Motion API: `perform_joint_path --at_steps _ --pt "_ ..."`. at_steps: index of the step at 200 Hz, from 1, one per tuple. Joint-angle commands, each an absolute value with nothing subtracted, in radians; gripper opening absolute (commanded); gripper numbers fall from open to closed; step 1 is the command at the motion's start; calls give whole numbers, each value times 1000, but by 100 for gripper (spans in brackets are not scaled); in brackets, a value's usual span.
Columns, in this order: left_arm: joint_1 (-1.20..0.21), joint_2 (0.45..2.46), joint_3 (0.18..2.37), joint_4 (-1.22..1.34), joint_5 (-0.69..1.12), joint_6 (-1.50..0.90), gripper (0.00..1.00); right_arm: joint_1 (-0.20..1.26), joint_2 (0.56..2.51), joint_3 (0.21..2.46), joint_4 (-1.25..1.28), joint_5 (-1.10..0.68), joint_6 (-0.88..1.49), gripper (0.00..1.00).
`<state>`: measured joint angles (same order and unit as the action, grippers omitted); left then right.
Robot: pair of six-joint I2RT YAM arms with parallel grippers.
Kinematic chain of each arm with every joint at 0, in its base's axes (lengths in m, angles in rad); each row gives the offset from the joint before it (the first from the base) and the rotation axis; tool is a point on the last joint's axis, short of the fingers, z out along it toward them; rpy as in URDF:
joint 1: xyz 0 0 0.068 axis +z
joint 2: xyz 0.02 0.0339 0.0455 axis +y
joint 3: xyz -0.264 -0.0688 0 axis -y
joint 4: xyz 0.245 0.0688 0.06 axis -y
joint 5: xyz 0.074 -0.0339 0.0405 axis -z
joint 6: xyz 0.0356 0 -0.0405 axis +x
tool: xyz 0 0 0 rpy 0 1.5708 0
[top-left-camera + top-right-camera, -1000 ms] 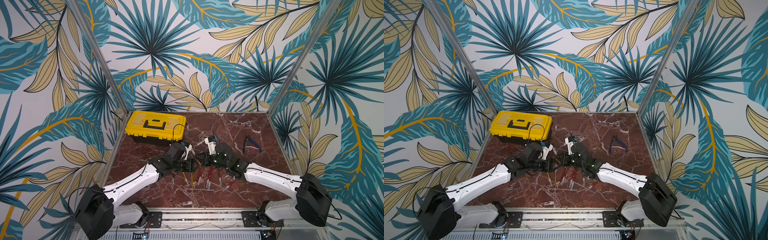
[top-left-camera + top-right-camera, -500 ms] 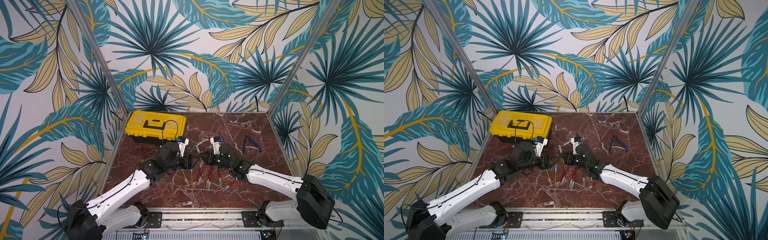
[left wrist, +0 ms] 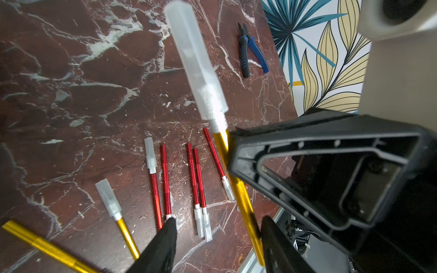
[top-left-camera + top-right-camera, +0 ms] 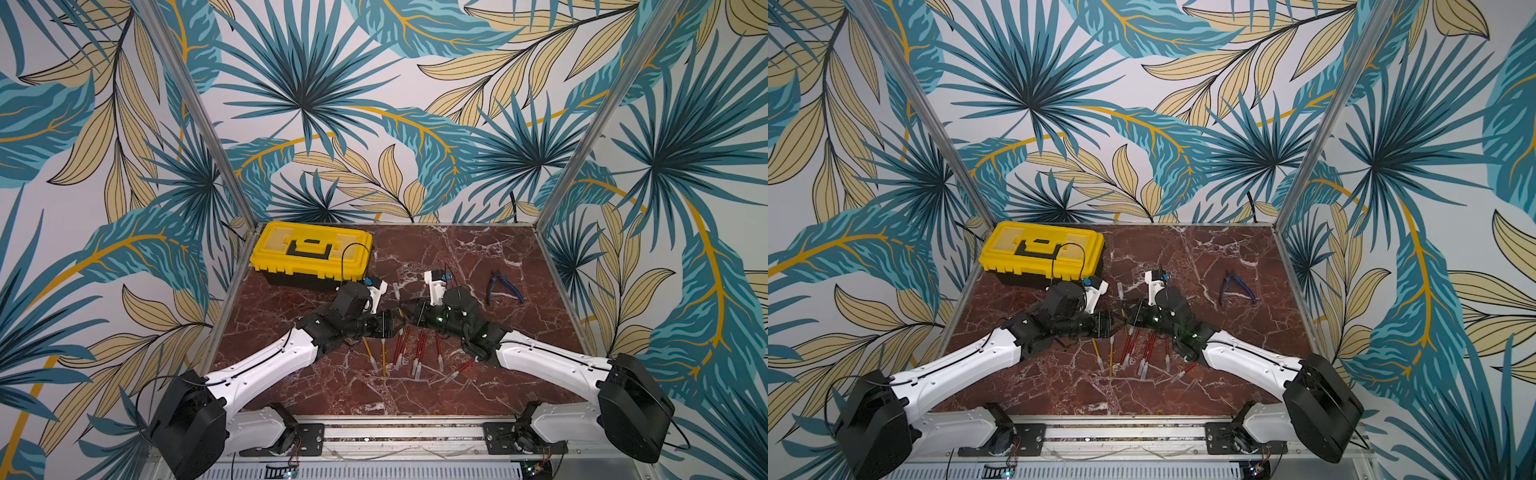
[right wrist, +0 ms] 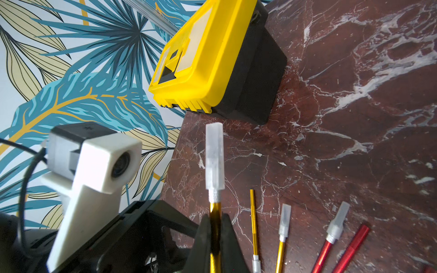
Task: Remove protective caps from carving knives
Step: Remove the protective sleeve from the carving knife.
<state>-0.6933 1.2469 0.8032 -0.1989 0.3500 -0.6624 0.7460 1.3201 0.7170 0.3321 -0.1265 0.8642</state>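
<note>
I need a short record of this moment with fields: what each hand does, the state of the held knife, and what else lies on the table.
right hand: shut on yellow-handled knife, lifted off the table
cap: on the held knife
left hand: open, knife handle between its fingers
lying knives: red and yellow, in a row
other: closed yellow toolbox, blue-handled pliers

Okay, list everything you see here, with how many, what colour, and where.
toolbox: one, yellow and black, table's back left.
pliers: one, blue-handled, back right.
red knives: at least six, red, lying mid-table.
yellow knives: two lying beside them; held knife a third, yellow.
caps: translucent white, on the knife tips seen.
table: one, red-brown marble.
right gripper: black, shut on held knife.
left gripper: black, open at its handle.
</note>
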Motion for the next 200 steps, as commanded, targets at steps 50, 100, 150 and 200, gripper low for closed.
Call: perform_joint_path --at_steps 50,100,150,200 --pt "-696 1293 857 -169 299 -655 37 747 1295 689 356 -166 888 0" --pt "-696 1281 864 -179 271 -655 19 747 1291 683 339 -164 887 0" --pt "-696 1276 877 -210 262 -649 2 749 1306 674 339 -136 864 40" --pt "-696 1256 858 -219 265 -643 1 741 1265 791 113 11 695 67"
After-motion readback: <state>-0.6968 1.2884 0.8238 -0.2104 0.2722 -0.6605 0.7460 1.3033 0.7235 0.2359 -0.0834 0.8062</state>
